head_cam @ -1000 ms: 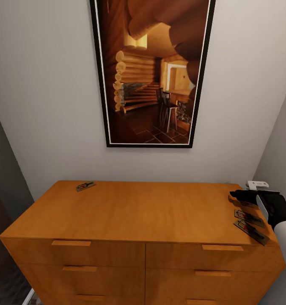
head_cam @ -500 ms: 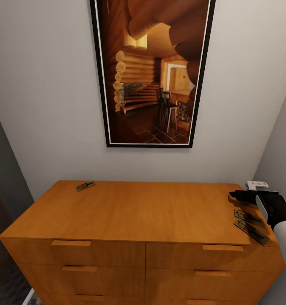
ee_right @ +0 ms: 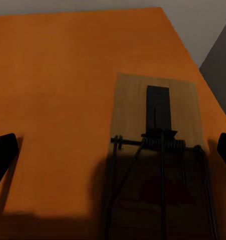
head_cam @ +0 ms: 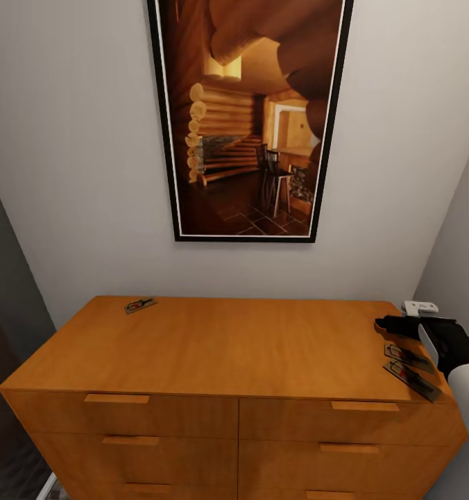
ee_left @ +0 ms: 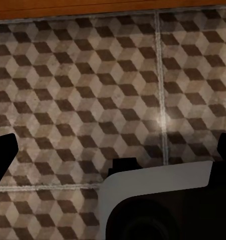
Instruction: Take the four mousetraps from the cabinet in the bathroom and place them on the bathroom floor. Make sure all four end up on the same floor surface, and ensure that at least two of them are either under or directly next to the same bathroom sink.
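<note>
The right gripper [head_cam: 390,323] hovered over the cabinet [head_cam: 234,351] top's far right corner, its fingers [ee_right: 3,152] spread wide and holding nothing, one mousetrap [ee_right: 158,150] lying flat between them. Two more mousetraps [head_cam: 409,358] [head_cam: 412,379] lay nearer the cabinet's front edge; a fourth [head_cam: 139,305] sat at its far left corner. The left gripper's fingers [ee_left: 2,152] were parted above the bathroom floor [ee_left: 82,90].

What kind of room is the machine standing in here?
Probably a corner of a home: a wooden cabinet against a white wall, a framed picture above it, patterned floor tiles below. Mousetraps lie on top.
</note>
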